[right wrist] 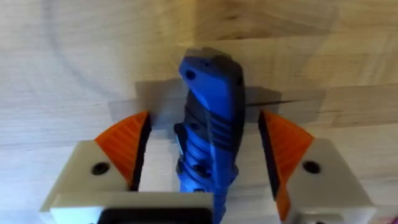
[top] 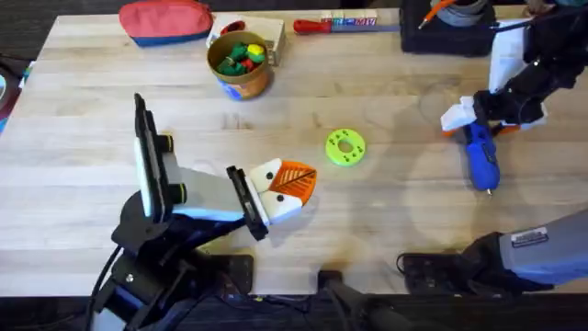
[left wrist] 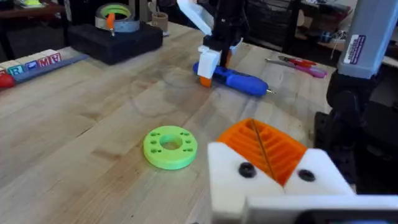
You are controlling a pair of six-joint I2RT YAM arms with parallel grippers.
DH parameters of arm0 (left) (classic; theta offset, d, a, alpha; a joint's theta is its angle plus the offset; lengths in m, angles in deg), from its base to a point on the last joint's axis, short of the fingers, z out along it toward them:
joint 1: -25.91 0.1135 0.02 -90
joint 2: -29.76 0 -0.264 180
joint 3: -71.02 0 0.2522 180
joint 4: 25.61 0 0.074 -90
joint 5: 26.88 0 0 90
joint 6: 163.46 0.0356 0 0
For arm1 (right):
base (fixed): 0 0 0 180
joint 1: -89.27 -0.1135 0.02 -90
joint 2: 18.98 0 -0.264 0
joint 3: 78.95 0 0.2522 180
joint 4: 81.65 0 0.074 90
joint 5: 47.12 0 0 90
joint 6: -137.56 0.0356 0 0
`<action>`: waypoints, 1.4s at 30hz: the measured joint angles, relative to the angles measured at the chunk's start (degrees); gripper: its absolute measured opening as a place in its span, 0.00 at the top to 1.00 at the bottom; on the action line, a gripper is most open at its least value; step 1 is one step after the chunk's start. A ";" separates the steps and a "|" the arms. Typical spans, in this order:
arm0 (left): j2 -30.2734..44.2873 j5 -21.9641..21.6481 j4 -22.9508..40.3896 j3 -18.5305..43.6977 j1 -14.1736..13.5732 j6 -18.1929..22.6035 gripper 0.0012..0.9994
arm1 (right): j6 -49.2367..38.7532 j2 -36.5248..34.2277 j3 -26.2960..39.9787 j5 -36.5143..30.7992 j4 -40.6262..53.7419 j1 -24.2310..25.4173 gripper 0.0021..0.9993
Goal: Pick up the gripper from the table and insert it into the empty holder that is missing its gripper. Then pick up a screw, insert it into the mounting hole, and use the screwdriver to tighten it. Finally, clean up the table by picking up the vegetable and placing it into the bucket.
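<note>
right claw: my right claw [top: 473, 124] hangs over the screwdriver's handle end, jaws spread wide, one orange pad [right wrist: 127, 146] on each side of the blue body and neither touching it as far as i can see.
left claw: my left claw [top: 292, 187] sits near mid-tabletop, its orange pads pressed together, nothing between them that i can make out.
screwdriver: the screwdriver [top: 480, 161] lies flat on the tabletop [top: 386, 211] at the right side, well apart from the green ring [top: 345, 147].
long axis: it runs roughly away-to-near in the overhead view, leaning slightly; the thin dark tip points toward my near edge, the fat handle sits under the claw.
step in hand: i judge this is the grab on the driver, before any tightening.
how to do it well: i'd lower until the pads flank the ribbed grip squarely, keep the body centred in the gap, then close across the width, not along the length.
watch for: a round handle may roll if one pad lands first, so i'd close slowly and evenly.
bucket: the bucket [top: 241, 69] stands at the far side, with coloured bits inside.
</note>
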 joint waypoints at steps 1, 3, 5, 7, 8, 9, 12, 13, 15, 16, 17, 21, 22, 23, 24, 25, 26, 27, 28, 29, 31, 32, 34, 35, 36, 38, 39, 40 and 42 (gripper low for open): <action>0.00 0.00 0.00 0.00 0.00 0.00 1.00 | -0.01 0.00 0.00 0.11 -0.03 0.02 0.08; 0.00 -0.02 0.00 0.00 0.00 0.00 1.00 | -0.02 0.00 0.00 0.40 0.01 0.00 0.14; 0.00 -0.02 0.00 0.00 0.00 0.00 1.00 | -0.05 -0.10 0.00 0.58 0.11 0.00 0.24; 0.00 -0.02 0.00 0.00 0.00 0.00 1.00 | -0.05 -0.11 0.00 0.61 0.10 0.02 0.36; 0.00 0.00 0.00 0.00 0.00 0.00 1.00 | -0.05 -0.11 0.00 0.67 0.16 0.02 0.41; 0.00 -0.02 0.00 0.00 0.00 0.00 1.00 | -0.07 -0.11 0.00 0.68 0.21 0.00 0.45; 0.00 -0.02 0.00 0.00 0.00 0.00 1.00 | -0.57 -0.22 0.00 0.53 0.27 0.02 0.66; 0.00 -0.02 0.00 0.00 0.00 0.00 1.00 | -0.67 -0.22 0.00 0.45 0.38 0.01 0.75; 0.00 -0.01 0.00 0.00 0.00 0.00 1.00 | -0.90 -0.34 0.00 -0.23 0.34 0.02 0.96; 0.00 -0.02 0.00 0.00 0.00 0.00 1.00 | -0.71 -0.35 0.00 -0.20 0.36 0.14 0.99; 0.00 -0.02 0.00 0.00 0.00 0.00 1.00 | -0.61 -0.35 0.07 -0.17 0.41 0.17 0.99; 0.00 -0.02 0.00 0.00 0.00 0.00 1.00 | -0.70 -0.35 0.64 -0.33 2.06 0.17 0.99; 0.00 -0.02 0.00 0.00 0.00 0.00 1.00 | -0.70 -0.31 0.89 -0.29 2.70 0.17 0.99; 0.00 -0.02 0.00 0.00 0.00 0.00 1.00 | -0.70 -0.13 1.20 -0.13 3.27 0.17 1.00; -0.02 -0.02 0.00 0.00 0.00 0.00 1.00 | -0.74 0.37 1.44 0.20 3.70 0.17 1.00; 0.00 -0.02 0.00 0.00 0.00 0.00 1.00 | -0.77 1.39 1.60 0.45 3.91 0.17 1.00; 0.00 -0.02 0.00 0.00 0.00 0.00 1.00 | -0.81 2.72 1.65 0.58 3.92 0.17 1.00; 0.00 -0.02 0.00 0.00 0.00 0.00 1.00 | -0.81 4.38 1.70 0.72 3.90 0.17 1.00; 0.00 -0.02 0.00 0.00 0.00 0.00 1.00 | -0.81 6.80 1.73 0.86 3.86 0.17 1.00; 0.00 -0.02 0.00 0.00 0.00 0.00 1.00 | -0.83 9.24 1.75 0.97 3.83 0.15 1.00; 0.00 -0.02 0.00 0.00 0.00 0.00 1.00 | -0.81 14.80 1.96 1.26 3.64 0.15 1.00; 0.00 -0.02 0.00 0.00 0.00 0.00 1.00 | -0.81 17.80 2.17 1.38 3.40 0.15 1.00; 0.00 -0.02 0.00 0.00 0.00 0.00 1.00 | -0.77 23.69 2.48 1.42 2.68 0.15 1.00; 0.00 -0.02 0.00 0.00 0.00 0.00 1.00 | -0.76 26.52 2.63 1.47 2.46 0.15 1.00; 0.00 -0.02 0.00 0.00 0.00 0.00 1.00 | -0.77 29.42 2.80 1.76 2.43 0.15 1.00; -0.02 -0.02 0.00 0.00 0.00 0.00 1.00 | -0.75 34.04 2.99 2.71 2.50 0.17 1.00; 0.00 -0.02 0.00 0.00 0.00 0.00 1.00 | -0.74 36.24 2.99 3.47 2.61 0.17 1.00; 0.00 -0.02 0.00 0.00 0.00 0.00 1.00 | -0.74 37.88 2.99 4.27 2.76 0.17 1.00; -0.02 -0.04 0.00 0.00 0.00 0.00 1.00 | -0.25 41.15 2.51 6.41 2.41 0.17 1.00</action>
